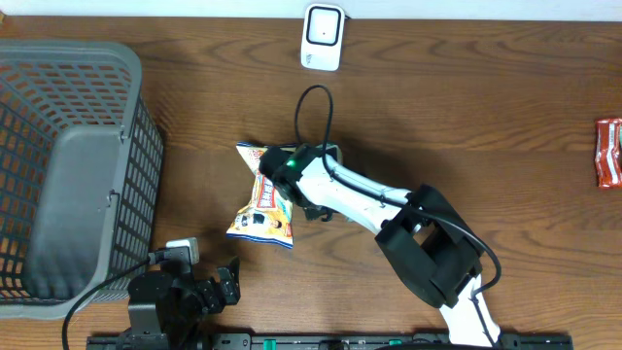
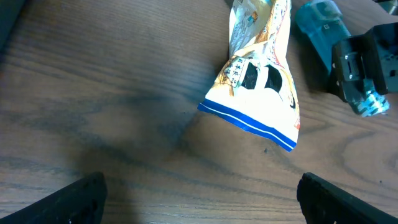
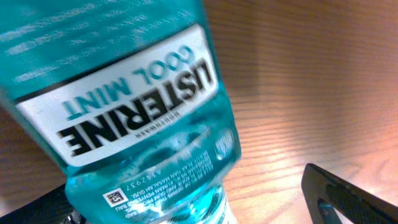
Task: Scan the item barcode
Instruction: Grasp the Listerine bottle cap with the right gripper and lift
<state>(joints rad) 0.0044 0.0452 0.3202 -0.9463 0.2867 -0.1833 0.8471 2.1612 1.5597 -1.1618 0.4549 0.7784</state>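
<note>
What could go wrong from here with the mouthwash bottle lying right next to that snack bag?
1. The right gripper is open at the mouthwash bottle, which lies beside the snack bag; closing could pinch the bag too.
2. The bottle looks smooth and rounded, so it may slip or roll out of the grip.
3. The scanner is some way off; the bottle's code might end up facing away from it.

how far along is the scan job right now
Early. Nothing looks scanned: the scanner sits at the far edge with nothing near it. In hand: the right gripper is open around the mouthwash bottle, not yet closed on it. The left gripper is open and empty, near the snack bag. Left: grip, lift, present it to the scanner.
</note>
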